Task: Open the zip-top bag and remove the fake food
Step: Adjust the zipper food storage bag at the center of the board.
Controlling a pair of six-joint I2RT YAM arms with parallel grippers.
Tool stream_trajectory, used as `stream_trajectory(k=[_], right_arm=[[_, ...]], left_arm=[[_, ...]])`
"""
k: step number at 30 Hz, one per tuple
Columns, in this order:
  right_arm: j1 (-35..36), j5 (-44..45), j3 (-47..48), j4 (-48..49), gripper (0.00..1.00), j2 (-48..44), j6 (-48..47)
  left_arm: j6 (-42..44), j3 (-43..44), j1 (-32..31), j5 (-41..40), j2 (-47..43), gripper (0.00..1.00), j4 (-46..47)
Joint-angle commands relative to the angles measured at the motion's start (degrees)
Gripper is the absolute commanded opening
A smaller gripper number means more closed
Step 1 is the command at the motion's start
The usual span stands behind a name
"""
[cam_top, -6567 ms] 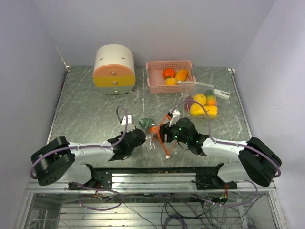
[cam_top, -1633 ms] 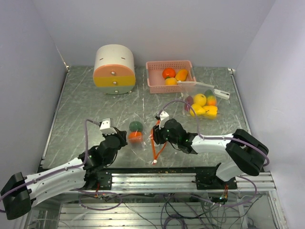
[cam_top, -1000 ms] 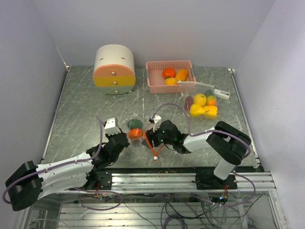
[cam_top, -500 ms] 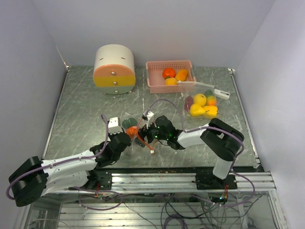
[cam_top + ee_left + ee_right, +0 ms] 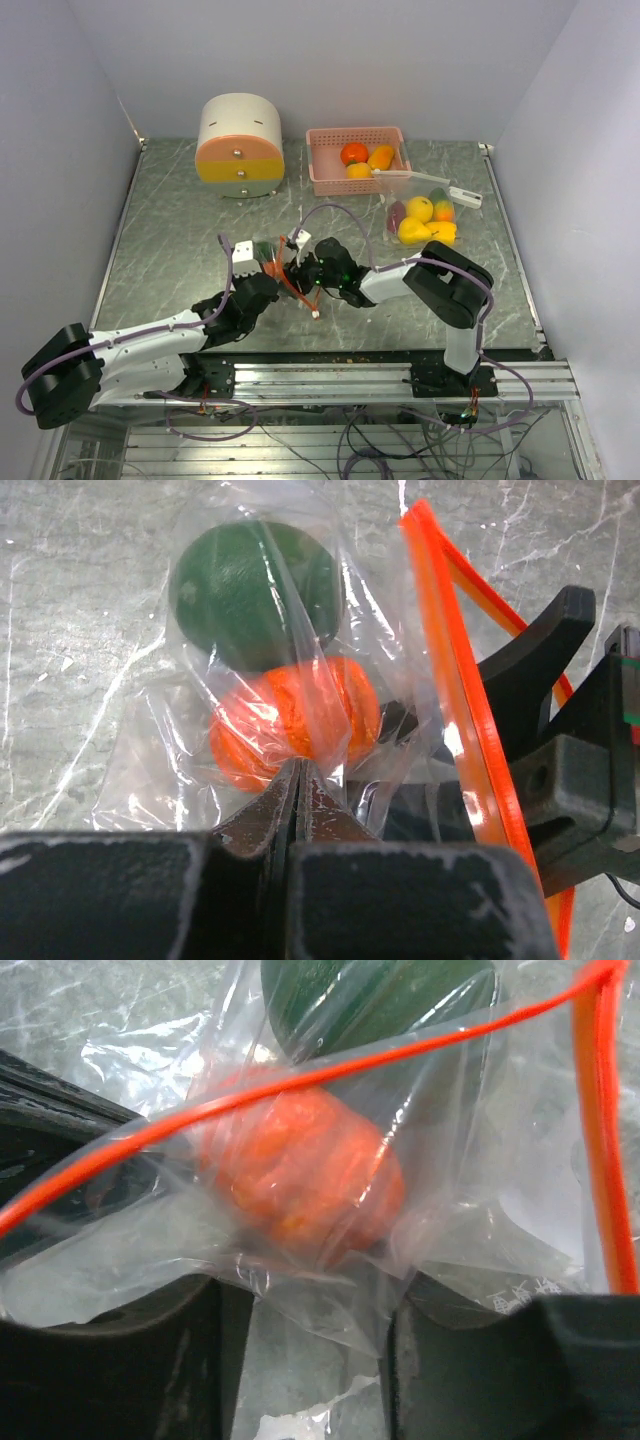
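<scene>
My left gripper (image 5: 295,780) is shut and empty by the zip-top bag (image 5: 400,680) film. My right gripper (image 5: 315,1360) stands released, with the orange fake fruit (image 5: 300,1175) dead ahead between its jaws.

Orange, green fake food (image 5: 285,725); orange-zipped bag (image 5: 392,630)

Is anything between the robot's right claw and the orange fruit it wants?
Yes. The clear plastic of the zip-top bag lies between the open right gripper and the orange fruit, which is inside the bag. The left gripper is shut and empty by the bag's film.
</scene>
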Motion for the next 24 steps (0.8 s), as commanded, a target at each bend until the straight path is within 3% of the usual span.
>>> stream_trajectory(k=[1,5,7,17,19,24], right_arm=[[0.34,0.63,-0.34,3.08,0.35,-1.08,-1.25],[0.37,4.36,-2.88,1.81,0.08,-3.47,-1.29],[0.34,6.0,-4.02,1.02,0.0,-4.79,-1.17],[0.38,13.29,-11.33,-1.32,0.0,-14.96,-0.15],[0.32,13.93,-12.6,-2.36,0.0,-17.19,-0.3],[0.32,16.06,-16.09,-4.01,0.0,-21.78,-0.14]], left_arm=[[-1.06,0.56,-0.14,1.46,-0.51,0.07,-0.51],[-1.93,0.75,-0.08,0.42,-0.28,0.07,-1.26],[-2.36,1.16,0.08,-0.07,-0.12,0.07,-1.82],[-5.47,2.58,1.29,-3.14,-1.28,0.09,-8.58],[-7.45,3.13,1.95,-4.59,-2.49,0.18,-12.07],[-5.63,3.15,4.77,-2.9,-7.13,0.64,-12.9]])
